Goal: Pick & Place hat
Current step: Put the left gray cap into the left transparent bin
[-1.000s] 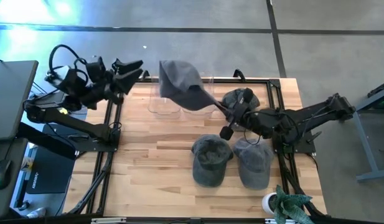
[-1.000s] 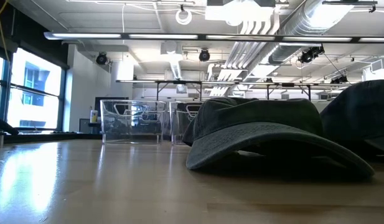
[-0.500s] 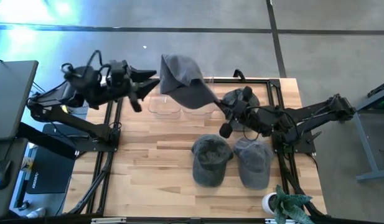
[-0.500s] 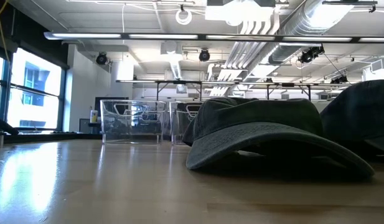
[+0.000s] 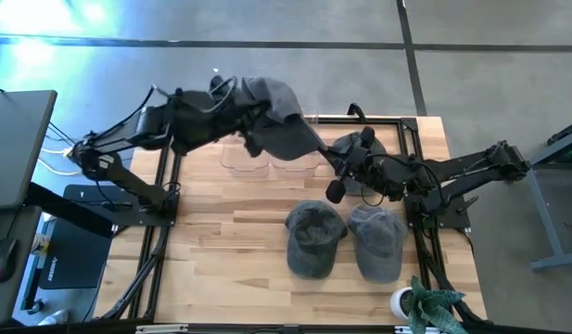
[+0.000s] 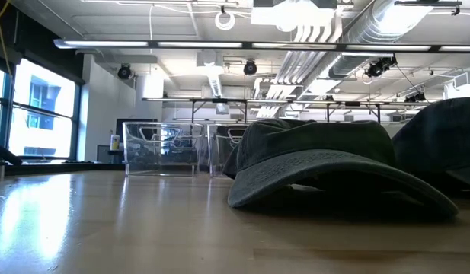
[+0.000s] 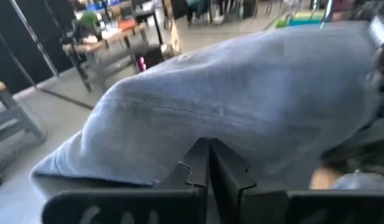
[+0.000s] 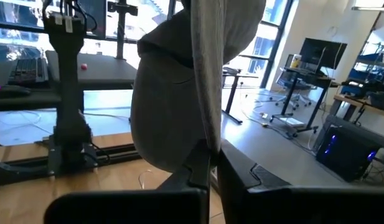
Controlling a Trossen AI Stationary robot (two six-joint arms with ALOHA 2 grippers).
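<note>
A grey hat (image 5: 274,113) hangs in the air over the clear bins (image 5: 258,156) at the table's far edge, held between both arms. My left gripper (image 5: 254,130) reaches in from the left, shut at the hat's crown (image 7: 229,87). My right gripper (image 5: 328,165) comes from the right, shut on the hat's lower right end. Two more grey hats (image 5: 313,237) (image 5: 378,243) rest brim-down on the wood, and a further one (image 5: 358,147) lies under my right arm. The low view shows only the resting hats (image 6: 326,171) and the bins (image 6: 162,148). My left gripper has its shut fingertips (image 7: 198,167) against the cloth of the hat's crown (image 7: 207,127), coming level from the table's left. How much cloth lies between the fingers is hidden by the fingers themselves. My right gripper pinches a narrow fold of the hat's cloth (image 8: 208,134) between its two fingers, at the hat's end nearest the table's right. It comes from the right, about level. The hat rises beyond the fingertips, lifted clear of table and bins.
Black frame rails (image 5: 160,213) (image 5: 425,250) run along both sides of the wooden top. A small potted plant (image 5: 429,306) stands at the near right corner. Bare wood (image 5: 221,250) lies at the near left.
My left gripper has swung from the far left corner toward the table's right, up to the raised hat, and has shut there. My right gripper and the hat have stayed nearly where they were; the hats on the table have not moved.
</note>
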